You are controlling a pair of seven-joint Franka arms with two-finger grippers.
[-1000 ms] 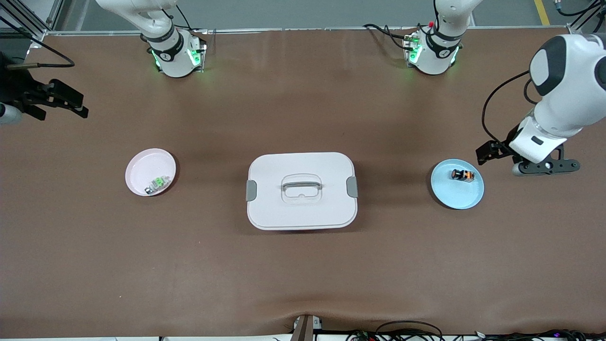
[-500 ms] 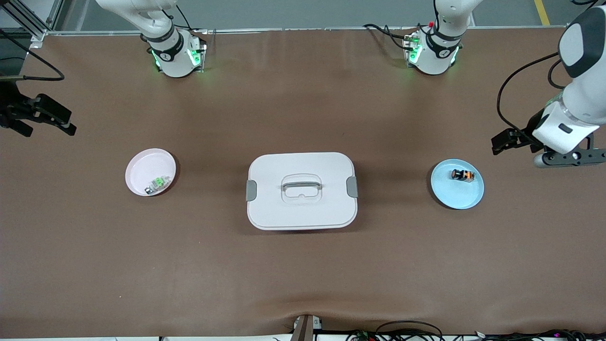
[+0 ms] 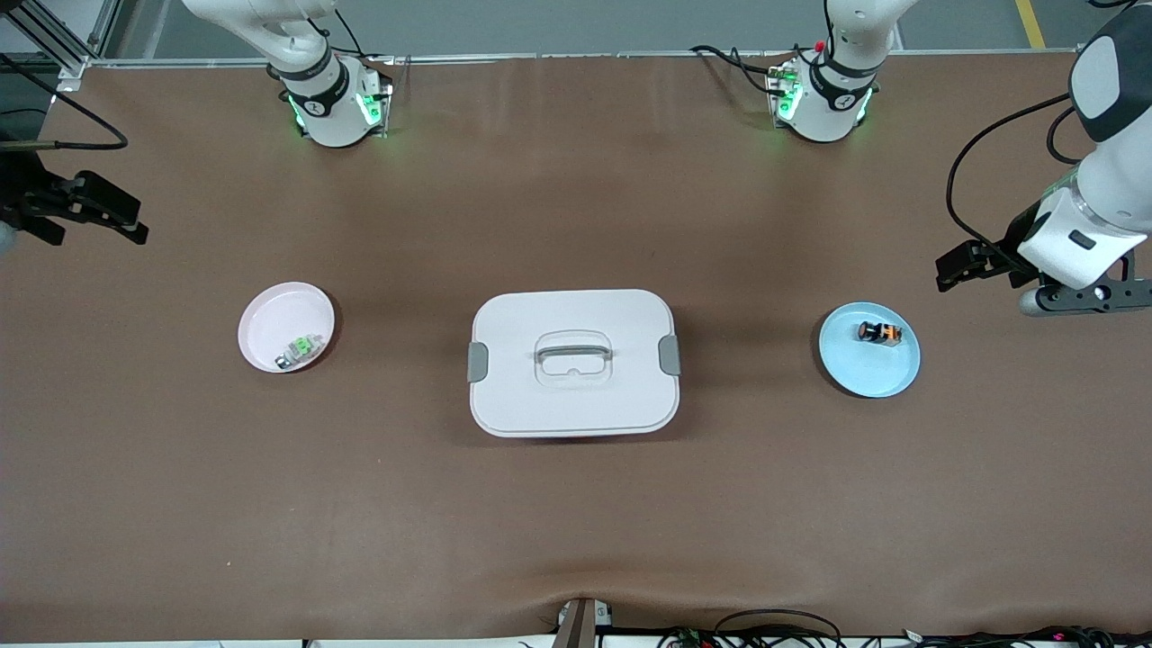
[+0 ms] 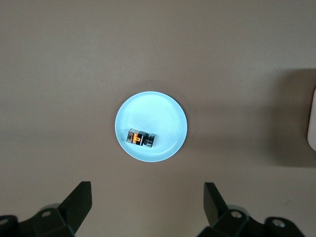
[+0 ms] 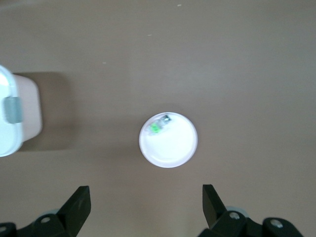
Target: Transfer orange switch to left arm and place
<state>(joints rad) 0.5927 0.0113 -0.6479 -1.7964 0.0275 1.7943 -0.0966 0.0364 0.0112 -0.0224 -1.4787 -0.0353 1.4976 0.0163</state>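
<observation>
We are looking at the orange switch (image 3: 879,333) lying in the blue dish (image 3: 886,378) toward the left arm's end of the desk (image 3: 576,522), with nothing gripping it. The left gripper (image 4: 148,210) is hanging spread wide above the bare desk just beside that dish, and the right gripper (image 5: 146,210) is hanging equally wide near the desk's edge at the right arm's end, not far from the pink dish (image 3: 270,315) holding the green-topped switch (image 3: 301,347).

We are judging the main risks as these: the switch is tiny (and lying low in the dish), so an off-centre descent could pinch the rim or tip the dish. The box (image 3: 573,362) is sitting between the two dishes, so a low handover path could strike its lid handle (image 3: 573,349). A misaligned handover in the air could drop the part.
</observation>
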